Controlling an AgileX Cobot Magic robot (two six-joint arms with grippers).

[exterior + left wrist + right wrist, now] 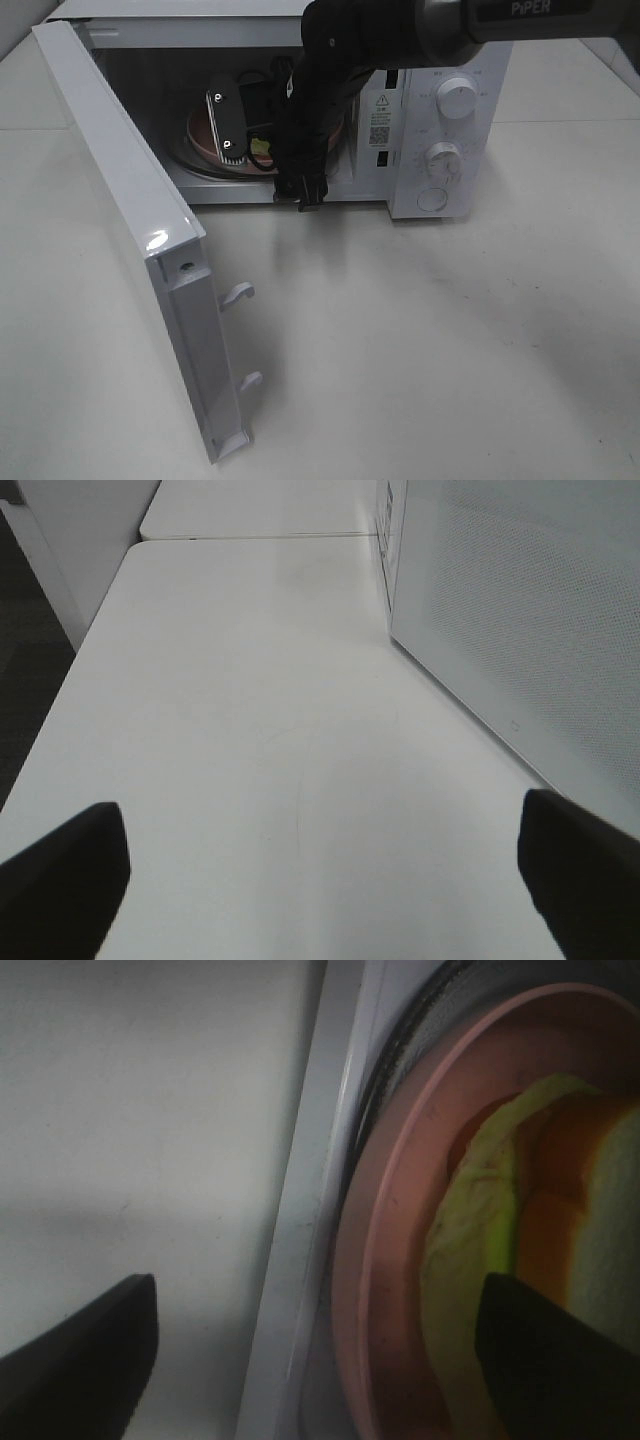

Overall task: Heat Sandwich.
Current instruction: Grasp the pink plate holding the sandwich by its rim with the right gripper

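Observation:
The white microwave [445,60] stands with its door [120,200] swung wide to the left. Inside, a pink plate [198,135] rests on the turntable, and a sliver of the yellow-green sandwich [262,150] shows beside my right arm. My right gripper [235,140] reaches into the cavity from the right. In the right wrist view the sandwich [470,1250] lies on the plate [375,1260], and the right gripper [318,1295] is open, with the plate's rim and the microwave's sill between its fingers and nothing held. My left gripper [320,810] is open over bare table.
Two dials [457,98] sit on the microwave's control panel. Two latch hooks [236,293] jut from the open door's edge. In the left wrist view the microwave's side wall [520,610] stands to one side, and the table edge [60,680] drops off on the other.

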